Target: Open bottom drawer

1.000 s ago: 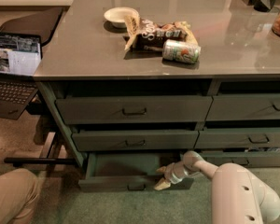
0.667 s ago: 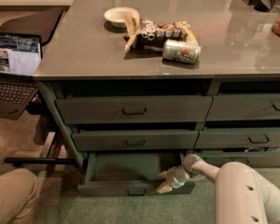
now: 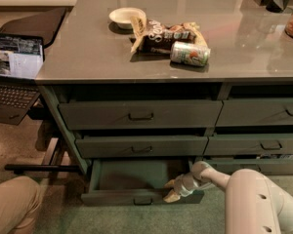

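The bottom drawer (image 3: 136, 197) of the left stack stands pulled out, its green inner floor (image 3: 136, 174) showing and its small dark pull (image 3: 142, 202) at the front centre. My gripper (image 3: 172, 190) is at the drawer's right front part, its pale fingertips (image 3: 171, 197) over the top edge of the drawer front. My white arm (image 3: 254, 199) reaches in from the lower right. The two taller drawers above, middle (image 3: 141, 146) and top (image 3: 139, 114), also stand slightly out.
On the grey countertop (image 3: 88, 52) lie a white bowl (image 3: 126, 16), a snack bag (image 3: 166, 33) and a can (image 3: 189, 53) on its side. A laptop (image 3: 12, 67) sits at left. A person's knee (image 3: 12, 204) is at lower left. The right stack's drawers (image 3: 263, 145) are beside my arm.
The bottom drawer has come out a little further toward the camera, and my gripper has moved with its front edge.
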`<state>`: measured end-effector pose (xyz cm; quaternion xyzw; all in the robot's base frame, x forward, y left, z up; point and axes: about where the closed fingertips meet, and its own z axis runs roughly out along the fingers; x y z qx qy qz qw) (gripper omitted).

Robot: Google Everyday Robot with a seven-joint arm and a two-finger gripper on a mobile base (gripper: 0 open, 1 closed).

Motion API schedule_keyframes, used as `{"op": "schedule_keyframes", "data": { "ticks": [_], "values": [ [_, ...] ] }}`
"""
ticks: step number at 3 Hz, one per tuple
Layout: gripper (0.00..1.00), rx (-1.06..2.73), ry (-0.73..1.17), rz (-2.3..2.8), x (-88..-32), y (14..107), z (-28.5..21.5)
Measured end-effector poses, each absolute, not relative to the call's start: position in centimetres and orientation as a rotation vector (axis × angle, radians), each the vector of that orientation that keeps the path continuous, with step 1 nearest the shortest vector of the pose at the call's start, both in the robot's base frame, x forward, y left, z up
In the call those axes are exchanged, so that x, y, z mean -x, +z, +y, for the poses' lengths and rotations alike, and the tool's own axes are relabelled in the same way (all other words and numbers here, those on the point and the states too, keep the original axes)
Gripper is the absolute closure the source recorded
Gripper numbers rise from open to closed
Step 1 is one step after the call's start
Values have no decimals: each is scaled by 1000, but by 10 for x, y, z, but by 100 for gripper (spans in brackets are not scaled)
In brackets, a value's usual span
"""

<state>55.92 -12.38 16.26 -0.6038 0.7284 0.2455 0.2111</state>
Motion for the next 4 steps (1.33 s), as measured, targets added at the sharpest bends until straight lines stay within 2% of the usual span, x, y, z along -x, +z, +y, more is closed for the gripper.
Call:
{"op": "schedule_keyframes", "data": {
  "ticks": [3, 4],
  "values": [
    [16, 1682, 686, 2032, -556, 163, -122],
    [0, 1678, 676, 2068, -537, 160, -122]
  ]
}}
